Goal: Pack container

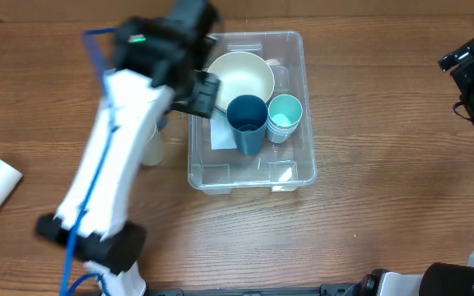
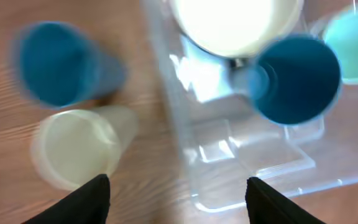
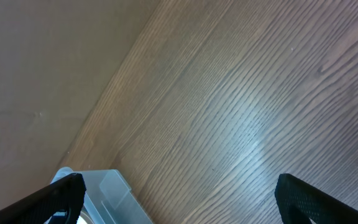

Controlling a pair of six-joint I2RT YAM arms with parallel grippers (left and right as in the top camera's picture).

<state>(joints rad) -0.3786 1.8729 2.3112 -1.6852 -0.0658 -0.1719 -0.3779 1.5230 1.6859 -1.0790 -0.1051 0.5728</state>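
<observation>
Looking from above, I see the container (image 1: 253,173) in the middle of the worktop (image 1: 369,214), with a cream bowl (image 1: 241,78), a dark blue cup (image 1: 247,122) and a stack of teal cups (image 1: 285,115) inside. My left claw (image 2: 178,186) hangs over its left wall, fingers apart, holding nothing. The right claw (image 3: 180,193) stands wide apart above bare wood, well to the right.

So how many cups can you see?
At least 6: dark blue cup and a stack of teal cups inside the container; another blue cup, a pale cup and a white cup on the table beside it. The arm may hide more.
</observation>
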